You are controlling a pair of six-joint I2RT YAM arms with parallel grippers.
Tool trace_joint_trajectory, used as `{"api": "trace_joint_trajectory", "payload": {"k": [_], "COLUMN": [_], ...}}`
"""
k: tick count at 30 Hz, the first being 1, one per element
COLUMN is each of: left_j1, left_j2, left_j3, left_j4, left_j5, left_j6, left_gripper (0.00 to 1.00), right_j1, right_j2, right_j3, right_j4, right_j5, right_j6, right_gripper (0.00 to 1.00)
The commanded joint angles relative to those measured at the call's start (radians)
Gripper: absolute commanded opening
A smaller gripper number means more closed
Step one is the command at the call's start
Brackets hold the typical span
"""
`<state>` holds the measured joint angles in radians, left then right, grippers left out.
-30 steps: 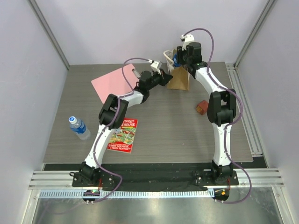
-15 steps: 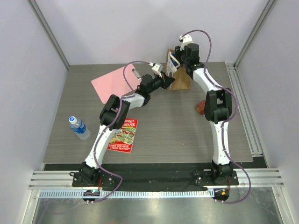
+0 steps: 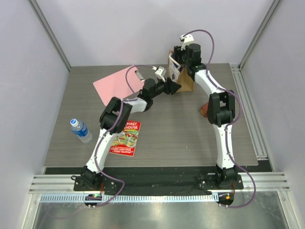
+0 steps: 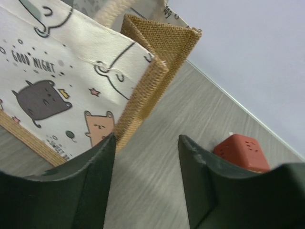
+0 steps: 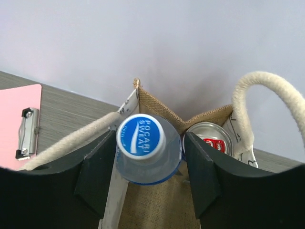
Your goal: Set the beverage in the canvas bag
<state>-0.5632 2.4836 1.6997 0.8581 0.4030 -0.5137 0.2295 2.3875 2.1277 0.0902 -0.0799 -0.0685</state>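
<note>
Closely flanked by the dark fingers of the right claw (image 5: 150, 143), the beverage (image 5: 141, 135), a clear bottle with a blue cap, is seen upright in the mouth of the canvas bag (image 5: 155, 106), which is stood at the far middle of the bench (image 3: 167, 129). The jaws are set just either side of the bottle; whether it is pinched or already freed cannot be told, nor how deep it is seated. A red-topped can (image 5: 208, 137) is lodged in the bag just beside the bottle, and a cream rope handle (image 5: 267, 95) is arched over the right of the opening. The left claw (image 4: 147, 140) is spread, with nothing between its fingers, low by the bag's printed side panel and burlap corner; the bag is not gripped by it. A small red box (image 4: 240, 150) is seen on the bench beyond.

Several risks can be judged. With the bag unheld, it could be tipped or dragged if the bottle is pressed against the rim or the can. If the bottle is propped on the can, it could lean and fall out once released. A handle could be snagged by the right claw when it is lifted away, and the bag pulled over.
</note>
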Motion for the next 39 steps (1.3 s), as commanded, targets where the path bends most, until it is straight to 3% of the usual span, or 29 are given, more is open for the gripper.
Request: {"api": "trace_joint_trajectory", "payload": {"k": [1, 10, 13, 15, 16, 19, 20, 23, 24, 28, 32, 39], "left_j1": [-0.006, -0.006, -0.004, 0.003, 0.008, 0.026, 0.032, 0.043, 0.046, 0.077, 0.088, 0.088], "left_j2": [-0.133, -0.381, -0.474, -0.589, -0.626, -0.753, -0.778, -0.865, -0.929, -1.127, -1.311, -1.799], "left_j3": [-0.052, -0.251, -0.328, -0.339, -0.325, -0.197, -0.158, -0.071, -0.083, -0.189, -0.251, -0.740], "left_j4": [0.082, 0.070, 0.023, -0.139, -0.342, -0.722, -0.962, -1.276, -1.312, -1.381, -1.493, -1.181], "left_j5": [-0.038, -0.110, -0.102, -0.101, -0.107, -0.138, -0.171, -0.290, -0.326, -0.368, -0.486, -0.477], "left_j6": [0.004, 0.029, 0.015, 0.015, 0.026, 0.093, 0.118, 0.228, 0.233, 0.210, 0.291, 0.339], "left_gripper": [0.60, 0.69, 1.00, 1.00, 1.00, 1.00, 1.00, 1.00, 1.00, 1.00, 1.00, 1.00], "right_j1": [0.007, 0.007, 0.007, 0.007, 0.008, 0.024, 0.030, 0.103, 0.138, 0.298, 0.442, 0.608], "right_j2": [-0.114, -0.218, -0.284, -0.341, -0.362, -0.457, -0.479, -0.557, -0.574, -0.594, -0.556, -0.389], "right_j3": [0.043, 0.047, 0.055, 0.046, 0.028, -0.049, -0.072, -0.184, -0.207, -0.259, -0.259, -0.155], "right_j4": [0.074, -0.018, -0.084, -0.162, -0.185, -0.254, -0.267, -0.280, -0.288, -0.326, -0.359, -0.417], "right_j5": [-0.008, 0.064, 0.126, 0.134, 0.134, 0.108, 0.100, 0.058, 0.072, 0.169, 0.183, 0.218], "right_j6": [0.016, 0.108, 0.169, 0.208, 0.246, 0.309, 0.355, 0.368, 0.351, 0.305, 0.334, 0.319], "right_gripper": [0.65, 0.70, 0.72, 0.73, 0.73, 0.75, 0.74, 0.75, 0.77, 0.80, 0.80, 0.81]}}
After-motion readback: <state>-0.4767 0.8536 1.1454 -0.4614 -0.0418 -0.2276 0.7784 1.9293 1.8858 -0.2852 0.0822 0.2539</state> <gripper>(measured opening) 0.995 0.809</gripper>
